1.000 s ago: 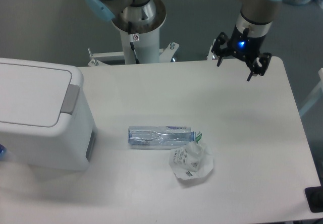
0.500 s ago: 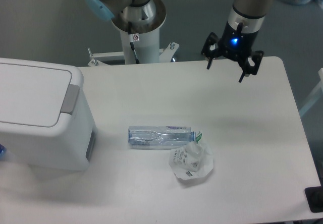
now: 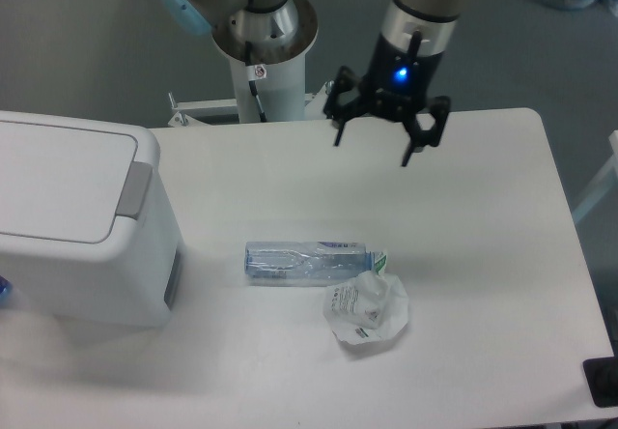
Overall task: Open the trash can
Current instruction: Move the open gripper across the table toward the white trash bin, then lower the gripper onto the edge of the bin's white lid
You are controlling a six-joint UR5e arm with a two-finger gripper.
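The trash can (image 3: 82, 226) is a large white boxy bin at the left edge of the table. Its flat white lid (image 3: 58, 183) is down, with the grey push tab (image 3: 134, 189) on its right side. My gripper (image 3: 373, 147) hangs above the far middle of the table, well to the right of the bin. Its black fingers (image 3: 338, 131) are spread apart and hold nothing. A blue light glows on the wrist.
A clear plastic bottle (image 3: 309, 260) lies on its side near the table's middle. A crumpled clear wrapper (image 3: 367, 311) lies just right of and in front of it. The arm's white base post (image 3: 261, 52) stands behind the table.
The gripper has moved left along the far side of the table, from the back right corner toward the middle. It has stayed open. The bin, bottle and wrapper have not moved.
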